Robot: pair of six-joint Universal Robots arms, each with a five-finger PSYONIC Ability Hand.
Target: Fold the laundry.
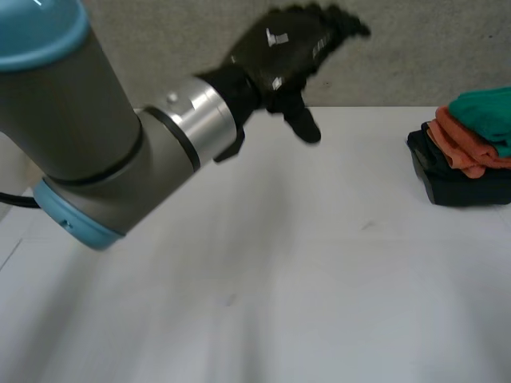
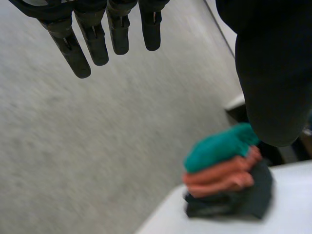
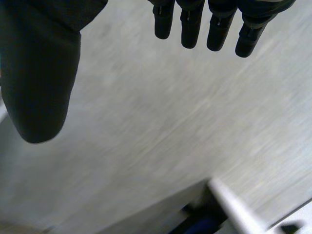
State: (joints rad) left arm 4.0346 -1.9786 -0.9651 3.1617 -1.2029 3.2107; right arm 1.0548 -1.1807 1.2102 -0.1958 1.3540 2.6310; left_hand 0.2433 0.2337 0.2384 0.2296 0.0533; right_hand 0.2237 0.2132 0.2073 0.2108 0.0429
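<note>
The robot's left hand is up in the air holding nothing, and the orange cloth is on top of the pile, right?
Not quite. The green cloth is on top; the orange cloth lies under it, as the head view shows. The left hand is indeed up in the air, holding nothing.

One pile (image 1: pixel 467 159) is sitting on the single counter (image 1: pixel 319 263), stacking three folded cloths: one green cloth (image 1: pixel 487 112), one orange cloth (image 1: pixel 455 144) and one dark cloth (image 1: pixel 463 190). Two robot hands are showing: one left robot hand (image 1: pixel 291 48) and one right robot hand (image 3: pixel 41 73).
</note>
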